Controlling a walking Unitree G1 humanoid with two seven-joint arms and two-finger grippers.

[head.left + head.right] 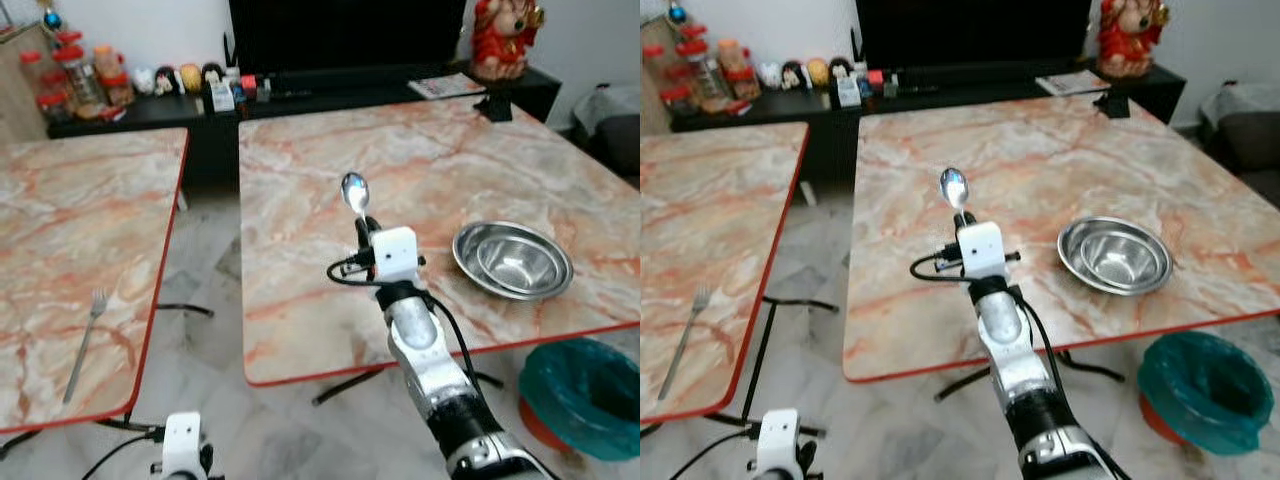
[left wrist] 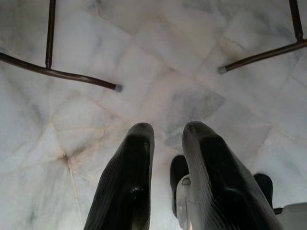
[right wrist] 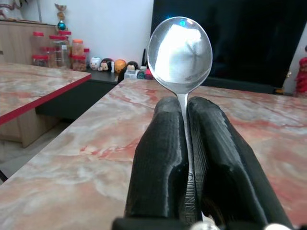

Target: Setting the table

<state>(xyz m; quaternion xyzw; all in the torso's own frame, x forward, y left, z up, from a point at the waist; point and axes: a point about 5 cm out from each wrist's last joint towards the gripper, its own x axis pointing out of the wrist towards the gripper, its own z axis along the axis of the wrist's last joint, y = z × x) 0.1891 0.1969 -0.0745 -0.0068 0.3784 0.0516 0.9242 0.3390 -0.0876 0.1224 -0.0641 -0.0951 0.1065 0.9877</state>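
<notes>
My right gripper (image 1: 364, 225) is shut on a metal spoon (image 1: 355, 193), whose bowl sticks up past the fingertips (image 3: 165, 108). It hangs over the marble table (image 1: 440, 160), left of a steel bowl (image 1: 512, 260) that sits near the front edge. A fork (image 1: 86, 340) lies on the second marble table (image 1: 70, 210) at the left. My left gripper (image 2: 168, 139) hangs low over the tiled floor, its fingers slightly apart with nothing between them.
A teal bin (image 1: 585, 395) stands on the floor at the right front. A dark sideboard (image 1: 300, 90) with jars, small figures and a red statue (image 1: 500, 38) runs behind the tables. A narrow gap of floor (image 1: 205, 290) separates the tables.
</notes>
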